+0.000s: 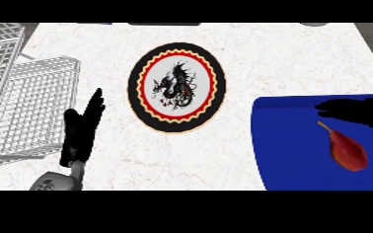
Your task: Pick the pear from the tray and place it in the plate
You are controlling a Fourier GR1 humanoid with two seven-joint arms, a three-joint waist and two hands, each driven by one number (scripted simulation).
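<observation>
on the blue tray (291, 148) at the right side of the white marbled worktop (102, 54) lies the pear (347, 150), red-orange, tapered, its thin stem end pointing up and to the left. the right hand (348, 110) shows as a dark shape over the tray's far edge, coming in from the right border; its fingers (326, 110) point left and sit just above the pear's stem, close to it but not touching. whether those fingers are spread or curled cannot be told from this dark outline. the pear is the only thing in the tray.

near the middle of the worktop is the plate (177, 87), black-rimmed with a red and yellow zigzag ring and a dark dragon figure on its white centre; nothing lies in it. no readable writing shows.

at the lower left the left hand (80, 131) rests on the worktop, fingers straight and together, pointing away. beside it, at the left edge, stands a white wire rack (33, 103).
</observation>
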